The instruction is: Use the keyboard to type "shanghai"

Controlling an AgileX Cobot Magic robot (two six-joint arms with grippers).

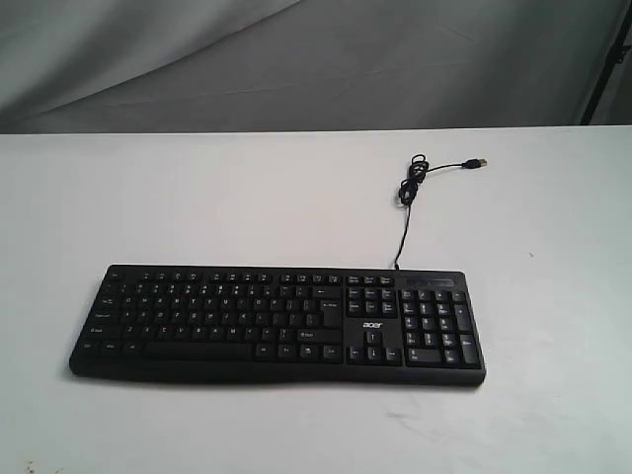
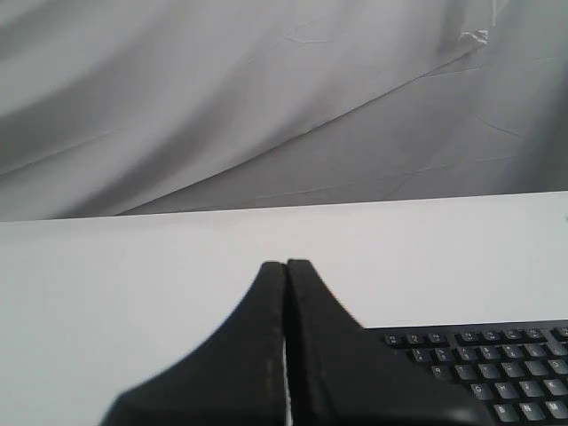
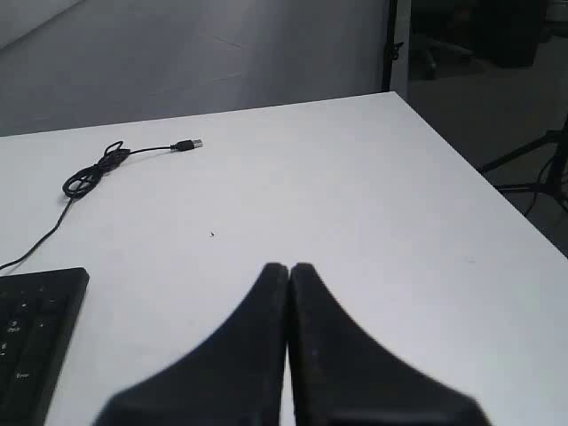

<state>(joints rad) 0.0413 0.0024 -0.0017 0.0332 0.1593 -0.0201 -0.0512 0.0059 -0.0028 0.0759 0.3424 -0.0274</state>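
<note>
Near the left end of the keyboard (image 1: 276,321), the left gripper (image 2: 286,264) hangs over the white tabletop (image 1: 197,178), jaws pressed together with nothing in them. The black keyboard lies flat in the middle. Its thin cable (image 1: 405,212) runs back to a small loop. Past the number pad end, the right gripper (image 3: 289,265) has its jaws closed too, holding nothing.
</note>
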